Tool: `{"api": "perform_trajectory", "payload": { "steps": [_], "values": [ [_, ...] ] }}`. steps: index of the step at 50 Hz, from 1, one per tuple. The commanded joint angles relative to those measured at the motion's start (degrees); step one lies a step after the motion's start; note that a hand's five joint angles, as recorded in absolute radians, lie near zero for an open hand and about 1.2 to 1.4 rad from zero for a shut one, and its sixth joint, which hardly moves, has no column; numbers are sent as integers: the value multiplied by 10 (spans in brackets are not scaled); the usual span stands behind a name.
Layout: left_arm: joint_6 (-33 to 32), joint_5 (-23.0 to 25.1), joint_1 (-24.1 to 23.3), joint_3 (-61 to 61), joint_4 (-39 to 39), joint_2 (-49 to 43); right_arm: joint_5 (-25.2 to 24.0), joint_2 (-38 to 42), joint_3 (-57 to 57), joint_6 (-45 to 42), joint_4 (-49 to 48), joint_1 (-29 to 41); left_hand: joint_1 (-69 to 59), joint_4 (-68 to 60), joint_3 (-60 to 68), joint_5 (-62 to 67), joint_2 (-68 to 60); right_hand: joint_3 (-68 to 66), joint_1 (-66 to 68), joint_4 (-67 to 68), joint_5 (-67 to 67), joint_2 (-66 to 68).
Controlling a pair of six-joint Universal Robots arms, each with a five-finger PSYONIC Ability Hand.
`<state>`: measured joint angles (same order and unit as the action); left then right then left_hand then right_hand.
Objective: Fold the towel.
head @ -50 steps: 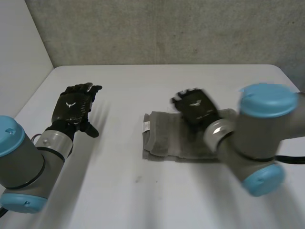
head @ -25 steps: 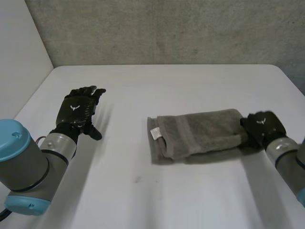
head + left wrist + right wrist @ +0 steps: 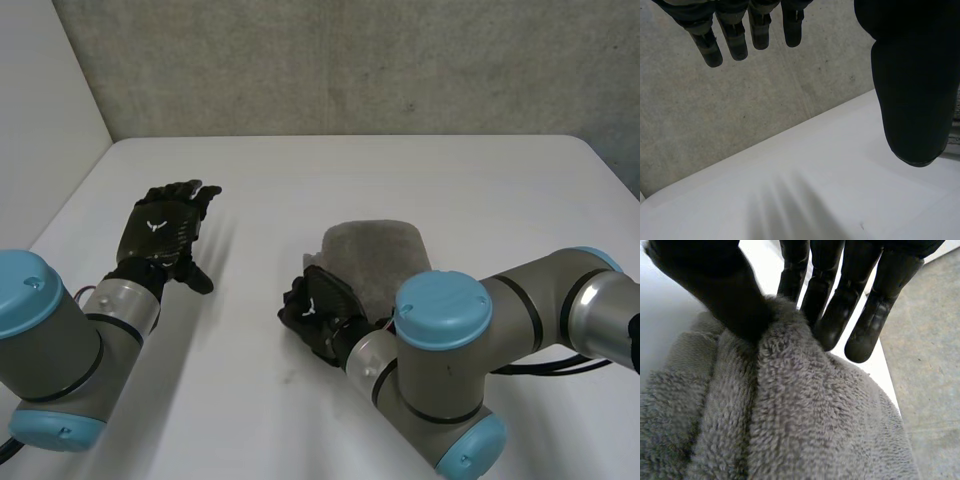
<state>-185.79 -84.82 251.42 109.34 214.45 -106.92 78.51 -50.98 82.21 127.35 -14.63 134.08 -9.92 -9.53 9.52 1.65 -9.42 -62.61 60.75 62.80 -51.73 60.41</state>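
towel [image 3: 385, 255]: grey terry, doubled into a thick bundle, lying on the white table [image 3: 400, 170] a little right of centre.
right hand [image 3: 320, 315]: clamped on the near end of the towel, thumb [image 3: 735, 300] pressed into the pile on one side of a raised ridge, fingers [image 3: 832, 315] curled over the other side.
left hand [image 3: 165, 225]: slack and empty, fingers straight, hovering over bare table well apart from the towel.
feel: probably soft, limp and light; looped pile likely grippy rather than slippery; nothing to break.
risk: layers likely to slide apart or sag if lifted from one point only.
where to hold: best along an edge or at a corner, pinched deep enough to catch every layer; a second hold at the matching corner probably needed to keep the fold square.
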Motion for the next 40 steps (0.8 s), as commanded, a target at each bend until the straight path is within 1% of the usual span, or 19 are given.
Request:
{"api": "perform_trajectory", "payload": {
  "steps": [1,4,5,6,8,9,10,13,14,15,16,18,19,21,24,26,31,37,40],
  "values": [
    [-3,0,-5,-1,0,0,51,-61,22,62,0,-17,-1,-5,5,-16,-6,526,-507,-528,517,-504],
    [-2,-3,-20,-11,-7,3,70,-94,43,131,-6,-51,-1,-5,5,-16,-6,526,-507,-528,517,-504],
    [-2,-3,-20,-11,-7,3,70,-108,53,167,-4,-73,-1,-5,5,-16,-6,526,-507,-528,517,-504],
    [0,-3,-29,-18,-9,6,70,-108,53,167,-4,-73,-3,-7,7,-14,-8,526,-507,-528,517,-504],
    [1,-4,-40,-30,-14,7,71,-147,73,234,-1,-106,-8,-12,12,-9,-13,526,-507,-528,517,-504],
    [1,-9,-56,-44,-26,7,71,-147,73,235,-1,-106,-15,-19,19,-3,-20,526,-507,-528,517,-504],
    [1,-9,-56,-44,-26,7,72,-165,78,267,2,-120,-15,-19,19,-3,-20,526,-507,-528,517,-504],
    [4,-42,-110,-111,-104,-3,70,-188,82,322,8,-152,-15,-19,19,-3,-20,526,-507,-528,517,-504],
    [4,-42,-110,-111,-105,-3,65,-192,82,344,18,-168,-15,-19,19,-3,-20,526,-507,-528,517,-504],
    [13,-53,-126,-139,-130,-12,65,-192,82,345,18,-168,-15,-19,19,-3,-20,526,-507,-528,517,-504],
    [13,-54,-126,-139,-130,-12,57,-194,79,361,33,-181,-15,-19,19,-3,-20,526,-507,-528,517,-504],
    [49,-70,-162,-204,-176,-48,47,-195,75,376,52,-195,-15,-19,19,-3,-20,526,-507,-528,517,-504],
    [49,-70,-162,-205,-176,-48,38,-195,71,387,71,-207,-15,-19,19,-3,-20,526,-507,-528,517,-504],
    [94,-80,-191,-274,-218,-87,26,-194,66,395,86,-220,-15,-19,19,-3,-20,526,-507,-528,517,-504],
    [112,-83,-201,-309,-239,-113,9,-185,53,409,110,-239,-15,-19,19,-3,-20,526,-507,-528,517,-504],
    [145,-83,-217,-378,-278,-162,2,-175,49,418,119,-242,-15,-19,19,-3,-20,526,-507,-528,517,-504],
    [173,-83,-234,-469,-318,-233,-3,-143,39,430,125,-252,-16,-20,20,-1,-21,526,-507,-528,517,-504],
    [176,-85,-237,-554,-334,-311,-5,-108,23,428,125,-253,-30,-34,34,13,-35,526,-507,-528,517,-504],
    [175,-86,-237,-565,-337,-326,-7,-88,12,427,125,-252,-33,-37,37,16,-38,526,-507,-528,517,-504]
  ]
}}
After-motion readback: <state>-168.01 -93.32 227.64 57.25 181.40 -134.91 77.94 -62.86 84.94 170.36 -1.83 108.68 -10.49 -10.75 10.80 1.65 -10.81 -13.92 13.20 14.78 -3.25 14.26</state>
